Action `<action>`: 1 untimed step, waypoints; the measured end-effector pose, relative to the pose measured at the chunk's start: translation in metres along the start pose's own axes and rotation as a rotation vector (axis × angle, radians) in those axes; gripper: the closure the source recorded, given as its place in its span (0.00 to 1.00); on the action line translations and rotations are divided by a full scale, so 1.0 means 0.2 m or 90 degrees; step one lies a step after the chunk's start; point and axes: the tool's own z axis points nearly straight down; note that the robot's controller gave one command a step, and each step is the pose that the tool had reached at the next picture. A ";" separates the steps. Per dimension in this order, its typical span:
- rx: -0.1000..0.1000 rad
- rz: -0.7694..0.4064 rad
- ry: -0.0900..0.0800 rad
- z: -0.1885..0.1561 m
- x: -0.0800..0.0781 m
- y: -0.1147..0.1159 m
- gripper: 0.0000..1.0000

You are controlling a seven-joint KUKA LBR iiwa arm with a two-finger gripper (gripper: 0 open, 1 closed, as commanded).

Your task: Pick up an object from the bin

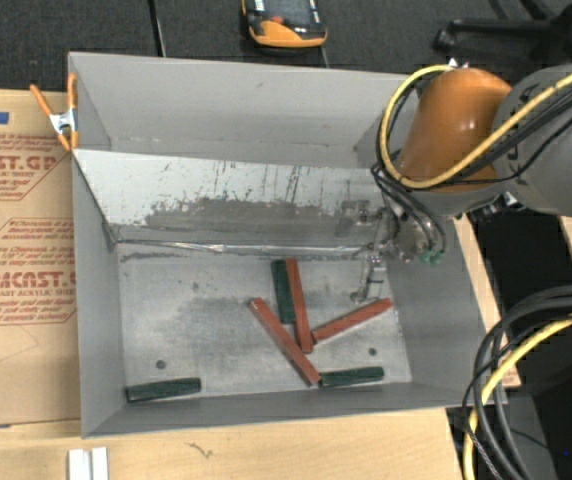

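The end effector hung low near the bin's right wall, just above the upper tip of a red-brown stick lying aslant on the floor; whether it was wide or narrow could not be told. Along the near edge lay two dark green sticks, one by the left corner, one toward the right. Mid-floor, two more red-brown sticks crossed beside a third green stick, which pointed toward the far wall.
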 end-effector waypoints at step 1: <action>0.000 0.000 0.000 0.00 0.00 0.00 0.00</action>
